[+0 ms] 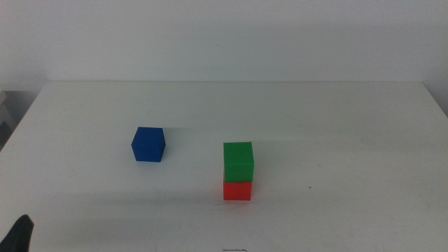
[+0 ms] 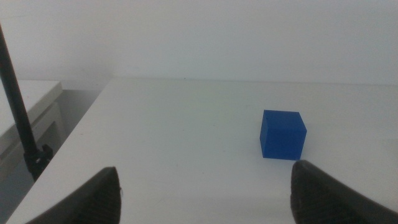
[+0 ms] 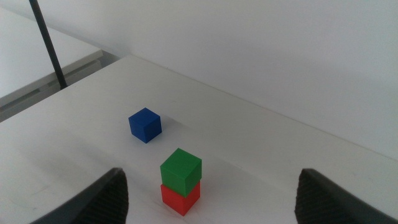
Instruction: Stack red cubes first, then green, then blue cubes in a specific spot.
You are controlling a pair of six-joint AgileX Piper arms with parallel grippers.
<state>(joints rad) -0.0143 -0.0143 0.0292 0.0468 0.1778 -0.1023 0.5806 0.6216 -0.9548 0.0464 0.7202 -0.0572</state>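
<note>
The green cube [image 1: 238, 160] sits squarely on top of the red cube [image 1: 237, 190] near the middle front of the white table; this two-cube stack also shows in the right wrist view, green cube [image 3: 181, 168] over red cube [image 3: 180, 198]. The blue cube [image 1: 148, 144] stands alone on the table, to the left of the stack and slightly farther back. In the left wrist view the blue cube [image 2: 283, 134] lies ahead of my left gripper [image 2: 205, 193], which is open and empty. My right gripper [image 3: 212, 186] is open, empty, and pulled back from the stack.
Only a dark tip of the left gripper [image 1: 17, 234] shows at the bottom left corner of the middle view. A thin black pole [image 2: 18, 112] stands beyond the white table [image 1: 336, 126] on its left side.
</note>
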